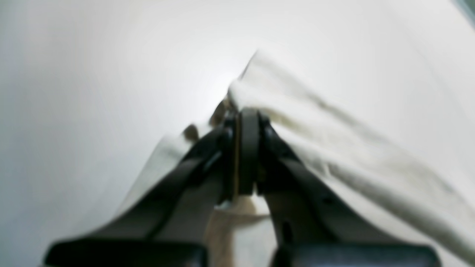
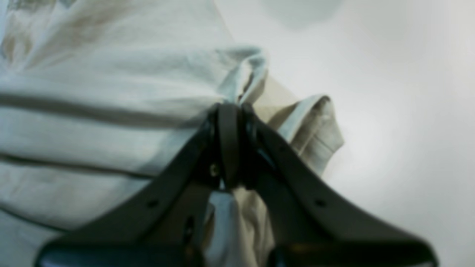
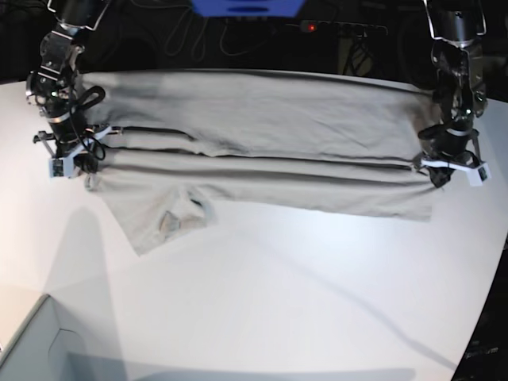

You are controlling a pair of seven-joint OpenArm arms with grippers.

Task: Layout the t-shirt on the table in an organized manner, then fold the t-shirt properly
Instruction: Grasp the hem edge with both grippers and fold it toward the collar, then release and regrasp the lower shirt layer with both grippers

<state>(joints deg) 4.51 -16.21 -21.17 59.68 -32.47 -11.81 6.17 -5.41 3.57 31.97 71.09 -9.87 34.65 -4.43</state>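
Note:
The light grey-beige t-shirt (image 3: 262,127) is stretched in long horizontal folds across the far half of the white table (image 3: 278,302). My right gripper (image 3: 79,159), at the left of the base view, is shut on the shirt's left edge. In the right wrist view the gripper (image 2: 230,109) pinches bunched fabric (image 2: 111,92). My left gripper (image 3: 440,171), at the right of the base view, is shut on the shirt's right edge. In the blurred left wrist view the gripper (image 1: 245,113) also clamps cloth (image 1: 334,141). The collar part (image 3: 181,216) droops onto the table at front left.
A pale grey box corner (image 3: 32,341) sits at the front left. A blue object (image 3: 246,6), cables and a power strip with a red light (image 3: 317,28) lie behind the table's far edge. The table's curved edge runs down the right side (image 3: 496,302).

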